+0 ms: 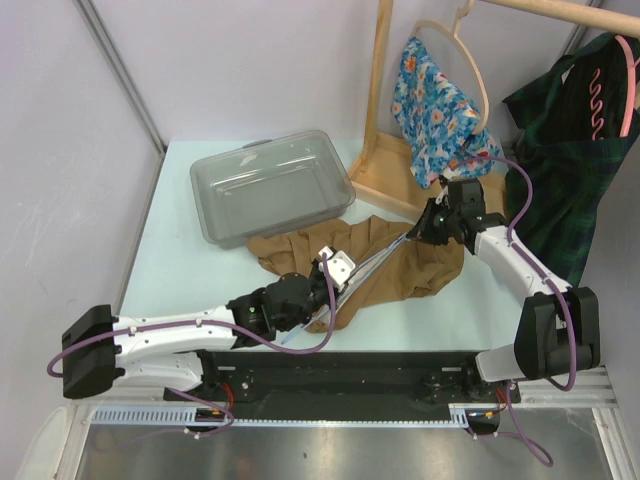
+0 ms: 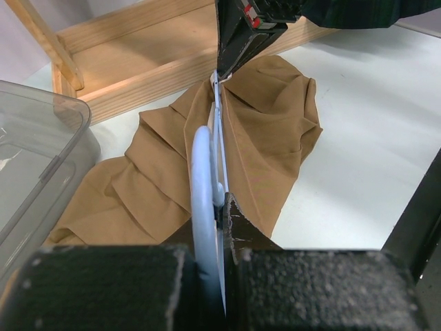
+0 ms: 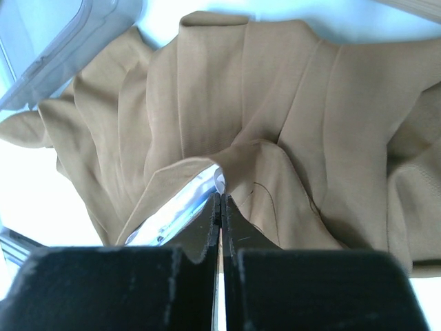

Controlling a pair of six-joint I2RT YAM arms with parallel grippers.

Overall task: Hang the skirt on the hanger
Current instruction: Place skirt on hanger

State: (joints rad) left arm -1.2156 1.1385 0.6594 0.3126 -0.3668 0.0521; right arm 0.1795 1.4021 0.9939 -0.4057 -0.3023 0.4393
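Currently the left claw (image 2: 222, 207) is pressed together on the curved end of a pale blue hanger (image 2: 201, 179). The hanger's thin bar runs straight ahead of its fingers to the right claw (image 1: 415, 232), which is pinched shut on the far end. The brown skirt (image 1: 420, 265) lies crumpled directly beneath the bar and spreads to both sides of it on the counter (image 1: 170, 250). A raised fold sits just ahead of the right claw's tips.

Step in hand, as judged: the hanger is held over the skirt by both ends, but the skirt is not yet on it. The next move likely calls for one claw to let go of the hanger and take up the waist edge while the other keeps the bar steady.

Not determinable:
- Which fold is the waistband.
- Whether the right claw also traps cloth.
- The hanger's full outline, part of which is covered by fabric.

Beyond the skirt, to the left claw's left, stands a clear bin (image 1: 300, 215).
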